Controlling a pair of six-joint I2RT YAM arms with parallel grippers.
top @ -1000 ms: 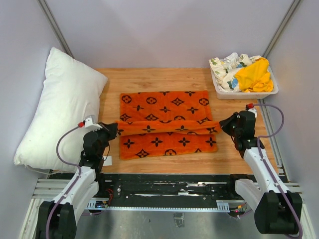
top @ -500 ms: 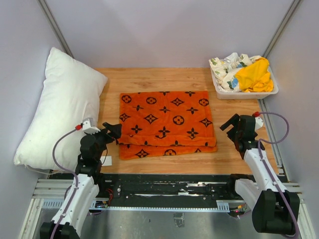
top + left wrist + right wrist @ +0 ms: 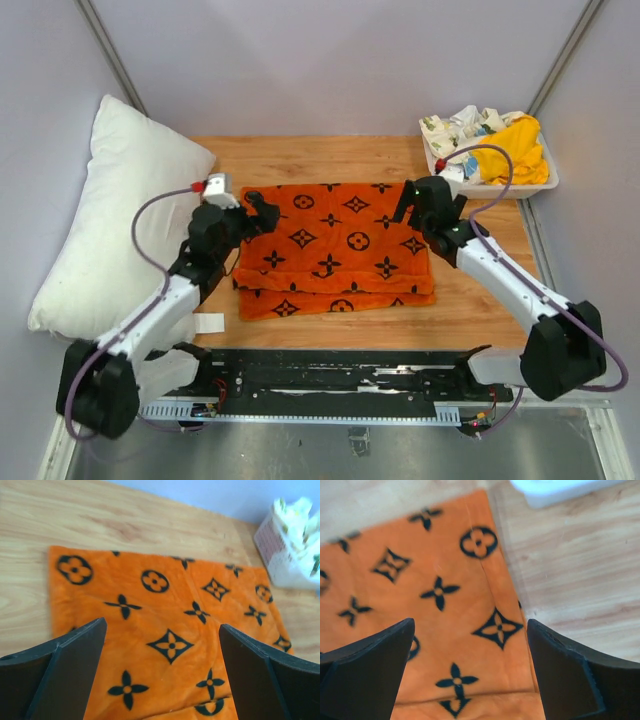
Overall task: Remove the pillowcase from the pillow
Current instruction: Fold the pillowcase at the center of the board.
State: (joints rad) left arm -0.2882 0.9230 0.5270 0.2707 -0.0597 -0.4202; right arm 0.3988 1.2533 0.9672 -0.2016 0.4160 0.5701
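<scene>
Two grippers are shown wide open and empty: the left gripper (image 3: 258,208) is poised over the pillowcase's (image 3: 335,245) 10 o'clock corner, the right gripper (image 3: 415,203) over its 2 o'clock corner. The pillowcase is seen folded flat at mid-table, already off the pillow (image 3: 120,220) at 9 o'clock. The fabric is judged light, limp and plush; a corner or doubled edge is best pinched.

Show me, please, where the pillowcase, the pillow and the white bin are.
pillowcase (image 3: 335,245): top external view, middle of its top layer.
pillow (image 3: 110,220): top external view, its white middle.
white bin (image 3: 535,186): top external view, its near wall.
</scene>
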